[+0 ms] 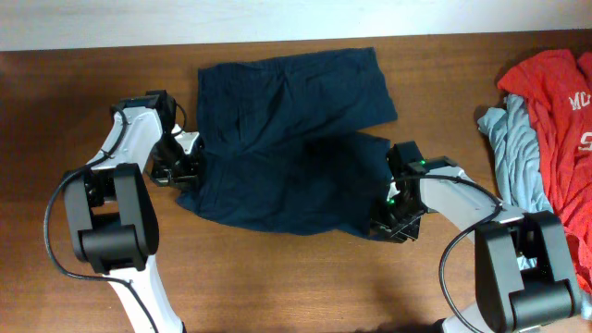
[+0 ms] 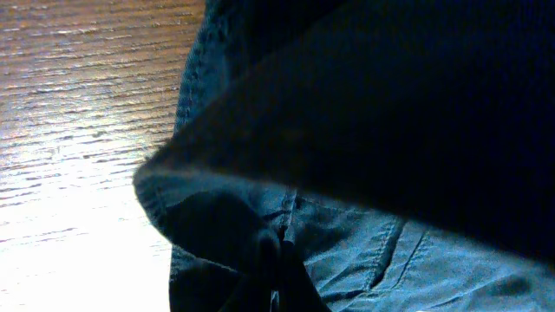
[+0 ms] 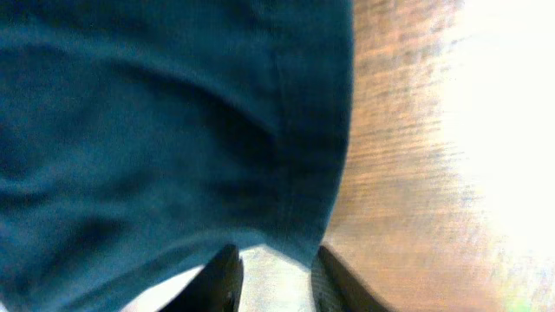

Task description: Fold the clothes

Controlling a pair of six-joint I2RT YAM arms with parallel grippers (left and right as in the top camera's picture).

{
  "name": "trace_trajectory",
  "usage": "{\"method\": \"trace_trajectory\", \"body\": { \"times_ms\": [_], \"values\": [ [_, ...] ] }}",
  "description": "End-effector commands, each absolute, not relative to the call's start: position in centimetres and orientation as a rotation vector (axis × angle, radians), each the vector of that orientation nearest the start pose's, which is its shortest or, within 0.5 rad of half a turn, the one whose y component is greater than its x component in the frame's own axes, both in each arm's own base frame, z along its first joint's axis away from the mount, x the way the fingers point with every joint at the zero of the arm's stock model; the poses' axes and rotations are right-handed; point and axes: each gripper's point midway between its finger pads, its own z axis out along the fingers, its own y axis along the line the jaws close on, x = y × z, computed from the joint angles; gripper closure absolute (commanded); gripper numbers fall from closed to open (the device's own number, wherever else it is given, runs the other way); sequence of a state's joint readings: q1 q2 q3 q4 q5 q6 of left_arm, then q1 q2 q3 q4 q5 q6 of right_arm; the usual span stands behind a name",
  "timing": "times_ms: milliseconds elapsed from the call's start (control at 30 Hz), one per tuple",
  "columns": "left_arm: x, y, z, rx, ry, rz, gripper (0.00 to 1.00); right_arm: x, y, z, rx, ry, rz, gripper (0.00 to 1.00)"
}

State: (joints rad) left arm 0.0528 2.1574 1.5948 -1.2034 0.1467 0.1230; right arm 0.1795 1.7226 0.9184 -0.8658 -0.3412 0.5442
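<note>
Shorts (image 2: 390, 130) fold pinched in left hand (image 2: 279, 270); right hand (image 3: 273, 264) narrowly parted, hem at fingertips.

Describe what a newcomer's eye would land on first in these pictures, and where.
The dark blue shorts spread across the middle of the wooden table stand out first, with the left tool at their left edge and the right tool at their lower right corner. Next comes the bright red shirt heaped at the right edge, beside a grey-blue garment.
</note>
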Motion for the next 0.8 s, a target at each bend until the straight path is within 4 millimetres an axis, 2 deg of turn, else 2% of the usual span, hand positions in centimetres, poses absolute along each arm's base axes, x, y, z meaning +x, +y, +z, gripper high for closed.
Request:
{"method": "trace_trajectory", "body": {
  "times_ms": [0, 33, 67, 200, 267, 333, 600, 767],
  "values": [
    [35.7, -0.9, 1.0, 0.093, 3.32, -0.312, 0.99, 23.4, 9.8, -0.3, 0.682, 3.254, 0.417, 0.86],
    [35.6, -0.9, 1.0, 0.094, 3.323, -0.311, 0.99, 23.7, 9.5, -0.4, 0.674, 3.245, 0.396, 0.9],
    [35.5, -0.7, 1.0, 0.095, 3.332, -0.292, 1.0, 24.5, 8.9, -0.1, 0.592, 3.236, 0.369, 0.96],
    [35.0, 0.1, 1.0, 0.103, 3.357, -0.216, 0.99, 25.7, 5.5, 1.6, 0.534, 3.223, 0.124, 0.96],
    [34.9, 0.1, 1.1, 0.103, 3.361, -0.218, 1.0, 26.6, 3.4, 3.2, 0.521, 3.194, -0.022, 0.96],
    [34.9, 0.1, 1.1, 0.103, 3.361, -0.218, 0.99, 27.6, 2.3, 4.4, 0.505, 3.163, -0.088, 0.96],
    [34.8, 0.1, 1.1, 0.103, 3.368, -0.219, 0.99, 28.3, 1.5, 5.0, 0.54, 3.142, -0.088, 0.96],
    [34.2, 0.6, 1.2, 0.108, 3.396, -0.166, 0.99, 27.2, 0.6, 5.1, 0.542, 3.172, -0.177, 0.96]
  ]
}}
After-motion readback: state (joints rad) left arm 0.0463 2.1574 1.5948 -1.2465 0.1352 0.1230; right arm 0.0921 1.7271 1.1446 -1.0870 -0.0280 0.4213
